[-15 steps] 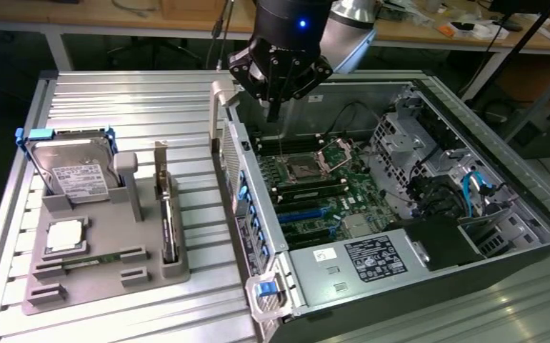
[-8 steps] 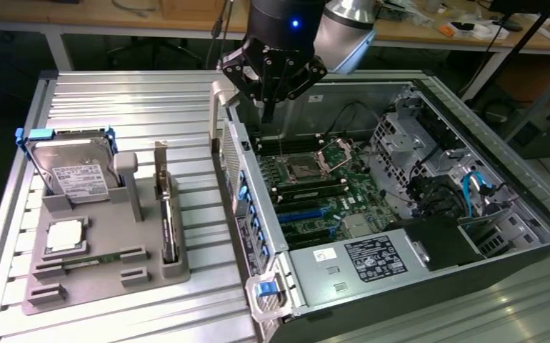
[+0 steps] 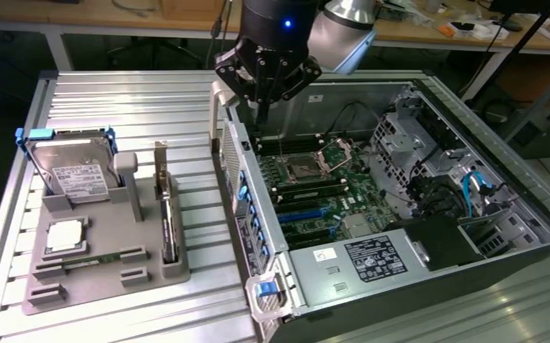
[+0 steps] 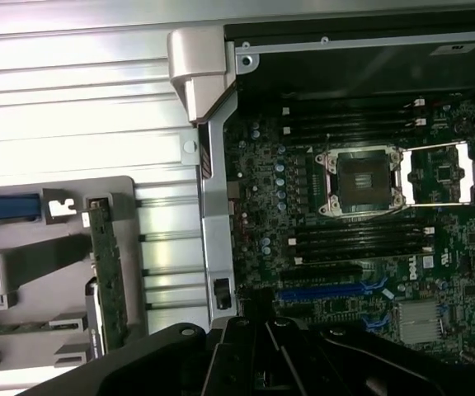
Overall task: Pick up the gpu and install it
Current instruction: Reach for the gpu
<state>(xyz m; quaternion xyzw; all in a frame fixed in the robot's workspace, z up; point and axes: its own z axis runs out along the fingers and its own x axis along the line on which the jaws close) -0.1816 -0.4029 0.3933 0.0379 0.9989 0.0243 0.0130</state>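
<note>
The gpu (image 3: pixel 167 214) stands on its long edge in a slot of the grey holder tray (image 3: pixel 103 275), on the exterior view's left, its silver bracket end pointing to the far side. In the wrist view the gpu (image 4: pixel 105 272) appears edge-on as a narrow green strip. My gripper (image 3: pixel 261 118) hangs shut and holds nothing. It sits above the left wall of the open computer case (image 3: pixel 256 214), well apart from the gpu. The black gripper (image 4: pixel 258 309) looks down on the motherboard (image 4: pixel 345 247) beside the blue slots (image 4: pixel 328 289).
The tray also holds a silver hard drive (image 3: pixel 75 171), a square chip (image 3: pixel 66 236) and a narrow memory stick (image 3: pixel 94 259). Inside the case are the processor socket (image 3: pixel 303 168), a power supply (image 3: pixel 371 257) and cables (image 3: pixel 475 186). Ribbed metal tabletop (image 3: pixel 132 100) lies around the tray.
</note>
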